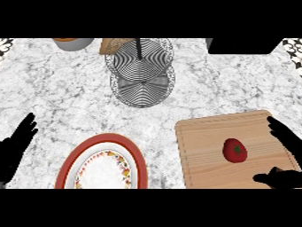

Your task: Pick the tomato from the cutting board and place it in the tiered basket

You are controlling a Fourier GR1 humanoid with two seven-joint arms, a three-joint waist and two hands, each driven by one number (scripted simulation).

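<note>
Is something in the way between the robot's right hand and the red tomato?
No. The right hand is open beside the red tomato on the wooden cutting board; only bare board shows between them.
</note>
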